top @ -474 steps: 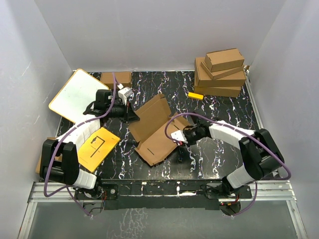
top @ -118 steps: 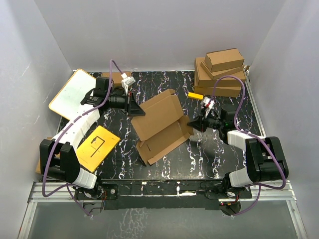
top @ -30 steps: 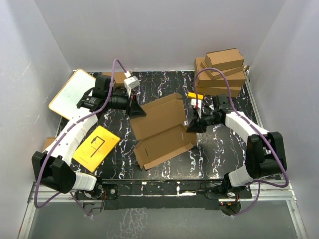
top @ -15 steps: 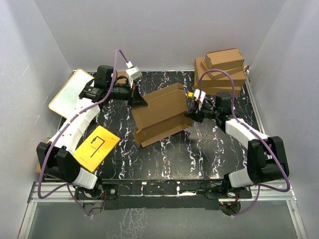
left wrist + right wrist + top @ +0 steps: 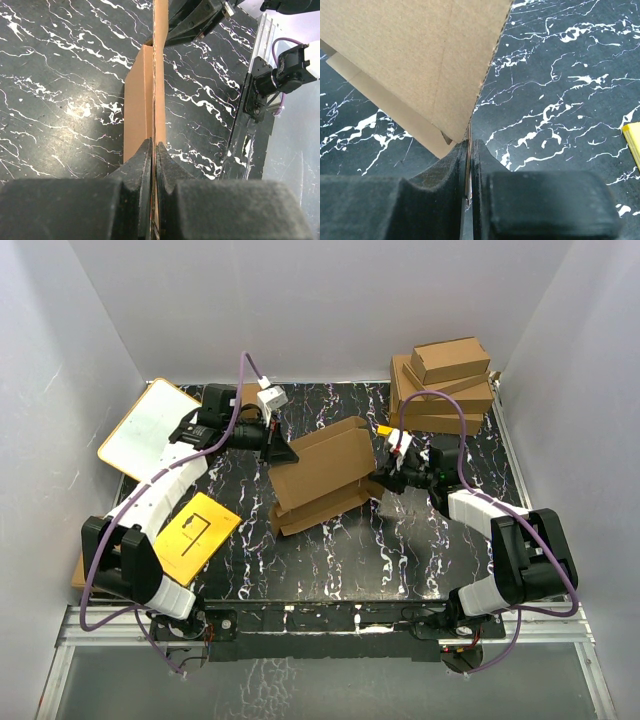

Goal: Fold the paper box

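The paper box (image 5: 322, 476) is a brown corrugated sheet, partly folded, its large panel raised steeply above the black marbled table. My left gripper (image 5: 281, 446) is shut on the panel's upper left edge; in the left wrist view the cardboard (image 5: 160, 75) runs edge-on between the closed fingers, with the gripper (image 5: 153, 146) pinching it. My right gripper (image 5: 384, 476) is shut on the sheet's right edge; in the right wrist view the gripper (image 5: 470, 144) clamps the cardboard (image 5: 410, 60), whose panel rises to the upper left.
A stack of folded brown boxes (image 5: 443, 383) stands at the back right. A yellow card with black lines (image 5: 195, 530) lies at the left front. A white board with orange rim (image 5: 148, 432) leans at the far left. A small yellow block (image 5: 385, 431) lies behind the right gripper.
Both grippers have lifted the upper part of the sheet and swung its large panel upright. The lower flap has drawn in toward the middle.
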You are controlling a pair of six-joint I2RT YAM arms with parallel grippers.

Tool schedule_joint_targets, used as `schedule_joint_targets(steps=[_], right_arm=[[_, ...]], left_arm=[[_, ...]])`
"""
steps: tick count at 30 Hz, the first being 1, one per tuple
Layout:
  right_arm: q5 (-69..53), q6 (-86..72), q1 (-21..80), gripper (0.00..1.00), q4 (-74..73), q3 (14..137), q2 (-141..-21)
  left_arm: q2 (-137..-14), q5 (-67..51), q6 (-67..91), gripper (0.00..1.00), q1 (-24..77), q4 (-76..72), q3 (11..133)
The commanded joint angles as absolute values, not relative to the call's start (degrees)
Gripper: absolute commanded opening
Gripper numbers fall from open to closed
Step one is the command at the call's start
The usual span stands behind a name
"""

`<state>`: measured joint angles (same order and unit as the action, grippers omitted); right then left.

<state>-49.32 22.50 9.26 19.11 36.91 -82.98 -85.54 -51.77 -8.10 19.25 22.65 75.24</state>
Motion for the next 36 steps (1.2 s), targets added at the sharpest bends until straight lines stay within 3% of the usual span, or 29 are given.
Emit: schedule_joint_targets(steps=[1, 12, 20, 24, 34, 36], right_arm=[[-53.2, 26.7, 9.4, 0.13, 17.9, 38.6, -81.8], [-56.3, 33.8, 7.6, 0.3, 5.1, 42.1, -80.6], [-62.2, 45.4, 4.4, 0.56, -8.2, 47.1, -80.4], [-65.5, 51.1, 1.7, 0.64, -14.8, 49.8, -80.3], [-68.6, 59.3, -3.9, 0.65, -28.3, 60.0, -80.3], [-67.6, 57.5, -4.1, 0.58, -27.6, 61.4, -81.1]], left_arm=[[-85.1, -51.6, -8.5, 0.0, 19.4, 22.7, 73.3], [-84.9, -50.2, -9.1, 0.0, 19.4, 23.6, 73.2], [-85.3, -49.6, -9.5, 0.0, 19.3, 24.3, 73.9], [-85.2, -49.6, -9.6, 0.0, 19.4, 24.5, 73.9], [-85.3, -49.8, -10.0, 0.0, 19.4, 25.1, 74.3], [-85.3, -49.8, -10.0, 0.0, 19.4, 25.1, 74.4]])
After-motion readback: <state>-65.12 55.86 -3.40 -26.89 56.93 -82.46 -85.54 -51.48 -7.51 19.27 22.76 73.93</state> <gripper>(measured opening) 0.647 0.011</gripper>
